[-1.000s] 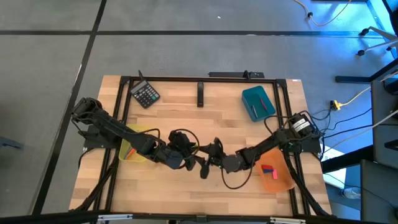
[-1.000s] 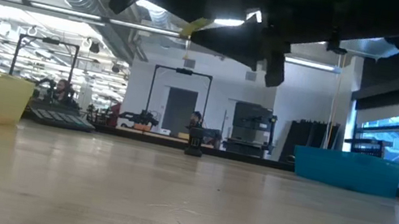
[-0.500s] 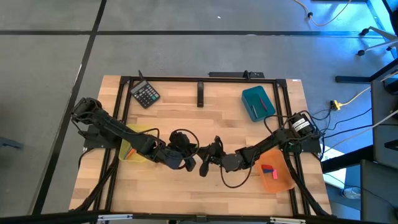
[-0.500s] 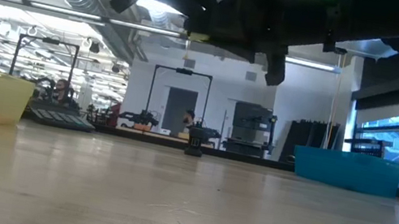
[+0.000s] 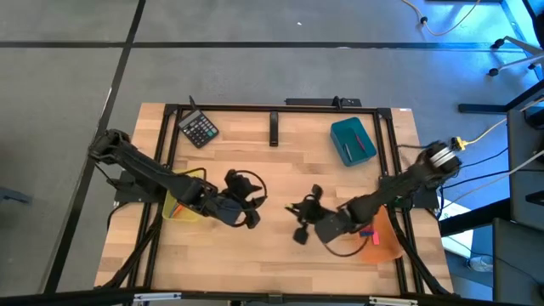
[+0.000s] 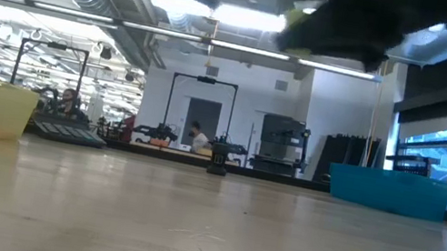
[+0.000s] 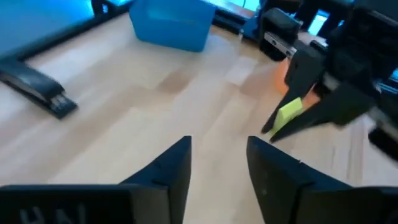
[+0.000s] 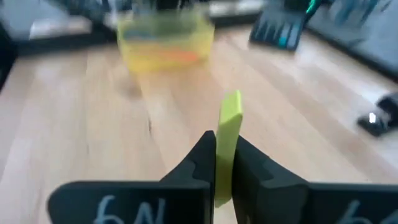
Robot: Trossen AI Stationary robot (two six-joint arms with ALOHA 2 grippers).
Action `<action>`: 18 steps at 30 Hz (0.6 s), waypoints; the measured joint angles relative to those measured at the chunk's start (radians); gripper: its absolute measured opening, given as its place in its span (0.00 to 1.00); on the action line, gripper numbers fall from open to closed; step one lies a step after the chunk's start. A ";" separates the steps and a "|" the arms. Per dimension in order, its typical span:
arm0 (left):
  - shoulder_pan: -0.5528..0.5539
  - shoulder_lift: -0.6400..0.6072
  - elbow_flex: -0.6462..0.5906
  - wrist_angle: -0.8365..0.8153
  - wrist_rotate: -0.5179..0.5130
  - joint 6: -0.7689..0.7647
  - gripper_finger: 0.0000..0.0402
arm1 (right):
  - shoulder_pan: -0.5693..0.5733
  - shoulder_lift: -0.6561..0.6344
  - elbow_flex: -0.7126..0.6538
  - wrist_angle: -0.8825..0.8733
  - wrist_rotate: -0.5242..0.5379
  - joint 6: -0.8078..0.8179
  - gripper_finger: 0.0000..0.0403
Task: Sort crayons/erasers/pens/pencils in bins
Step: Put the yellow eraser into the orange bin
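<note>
The yellow eraser [image 8: 229, 127] has passed from the left end effector [image 5: 248, 218], now spread and empty, to the right end effector [image 5: 299, 231], clenched on it above mid-table. The arms have drawn apart, so the orange bin [image 5: 381, 242], already holding 2 erasers, is likely next.

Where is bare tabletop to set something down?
Free: the stretch between calculator and teal bin, around the black bar; the front strip. Crowded: mid-table, between the left gripper and the right gripper holding the yellow eraser.
</note>
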 joint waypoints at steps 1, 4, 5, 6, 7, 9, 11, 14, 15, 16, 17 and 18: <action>0.000 -0.015 0.000 -0.010 -0.004 0.021 0.37 | 0.005 -0.040 0.000 -0.102 -0.035 0.037 0.07; -0.001 -0.063 0.000 -0.047 -0.023 0.110 0.40 | 0.014 -0.152 0.000 -0.410 -0.203 0.194 0.08; -0.006 -0.077 0.000 -0.057 -0.039 0.137 0.40 | 0.018 -0.185 0.000 -0.508 -0.255 0.242 0.09; -0.010 -0.091 0.000 -0.064 -0.056 0.159 0.40 | 0.022 -0.212 0.000 -0.599 -0.299 0.286 0.09; -0.015 -0.104 0.000 -0.064 -0.079 0.178 0.40 | 0.032 -0.233 0.000 -0.677 -0.334 0.325 0.09; -0.021 -0.120 0.000 -0.064 -0.124 0.201 0.40 | 0.053 -0.269 0.000 -0.853 -0.409 0.412 0.09; -0.023 -0.128 0.000 -0.080 -0.148 0.206 0.40 | 0.090 -0.288 0.000 -1.027 -0.520 0.519 0.08; -0.025 -0.130 -0.002 -0.126 -0.178 0.206 0.40 | 0.169 -0.303 0.000 -1.247 -0.612 0.686 0.08; -0.026 -0.130 -0.010 -0.141 -0.192 0.206 0.40 | 0.194 -0.307 0.000 -1.299 -0.635 0.735 0.09; -0.024 -0.130 -0.022 -0.149 -0.205 0.206 0.40 | 0.220 -0.308 0.000 -1.340 -0.659 0.780 0.09; -0.019 -0.130 -0.033 -0.152 -0.211 0.206 0.40 | 0.244 -0.308 0.000 -1.373 -0.684 0.818 0.09; -0.009 -0.130 -0.042 -0.152 -0.212 0.206 0.40 | 0.266 -0.309 0.000 -1.393 -0.710 0.849 0.09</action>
